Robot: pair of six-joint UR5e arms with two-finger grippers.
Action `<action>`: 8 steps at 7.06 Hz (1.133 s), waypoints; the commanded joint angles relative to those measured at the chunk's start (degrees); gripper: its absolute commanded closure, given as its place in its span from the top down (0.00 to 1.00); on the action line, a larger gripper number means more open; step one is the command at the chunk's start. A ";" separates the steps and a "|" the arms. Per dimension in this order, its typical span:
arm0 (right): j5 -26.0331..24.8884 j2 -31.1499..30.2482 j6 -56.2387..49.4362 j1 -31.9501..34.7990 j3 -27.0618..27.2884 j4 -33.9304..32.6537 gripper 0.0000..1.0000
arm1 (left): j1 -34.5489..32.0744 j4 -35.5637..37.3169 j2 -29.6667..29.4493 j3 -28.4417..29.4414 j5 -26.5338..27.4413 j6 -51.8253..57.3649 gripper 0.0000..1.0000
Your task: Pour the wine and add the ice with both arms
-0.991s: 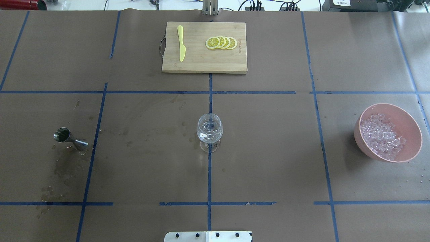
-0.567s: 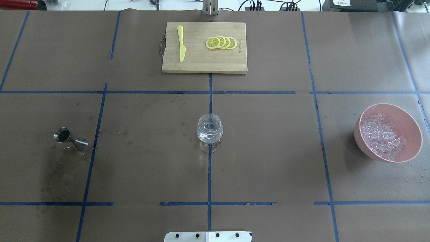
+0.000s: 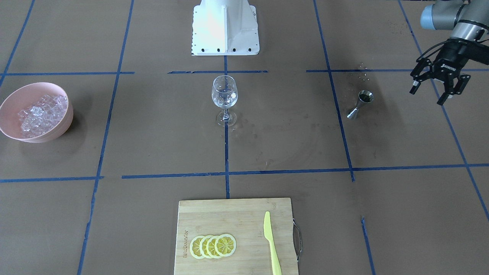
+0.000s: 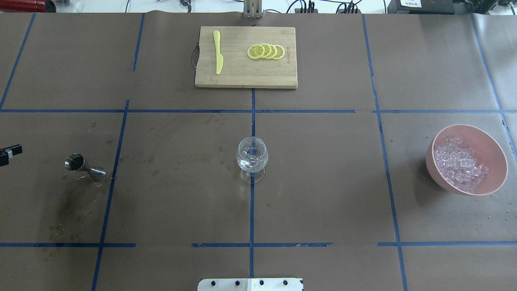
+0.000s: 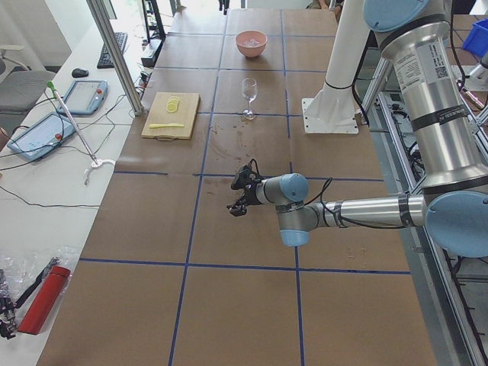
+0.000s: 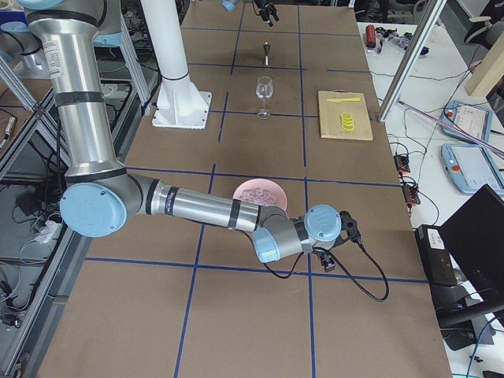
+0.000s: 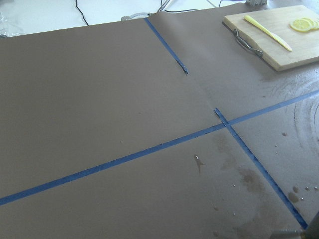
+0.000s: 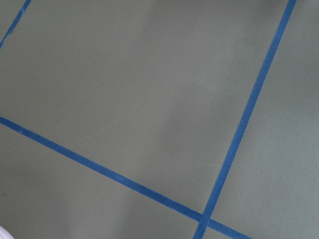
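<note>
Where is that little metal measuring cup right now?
In the overhead view the steel jigger stands on the robot's left, far left of the wine glass, just beside a blue tape line; the left gripper hovers farther left.

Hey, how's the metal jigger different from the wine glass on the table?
The jigger is opaque steel; the wine glass is clear. The jigger is shorter than the wine glass. The jigger holds dark liquid and stands near the open left claw; the wine glass stands centrally on a blue tape line. Both stand upright.
</note>
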 commanded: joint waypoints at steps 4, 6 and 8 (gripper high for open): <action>1.49 -0.42 -0.03 0.00 0.59 0.03 1.00 | 26.02 -1.44 1.67 0.90 28.38 -11.80 0.99; 2.98 -0.85 -0.03 0.09 0.68 0.03 1.00 | 34.11 -1.08 1.49 0.90 38.56 -12.70 0.99; 3.08 -1.99 -0.03 0.09 1.90 0.03 1.00 | 39.72 -0.91 0.70 1.51 47.16 -12.18 0.98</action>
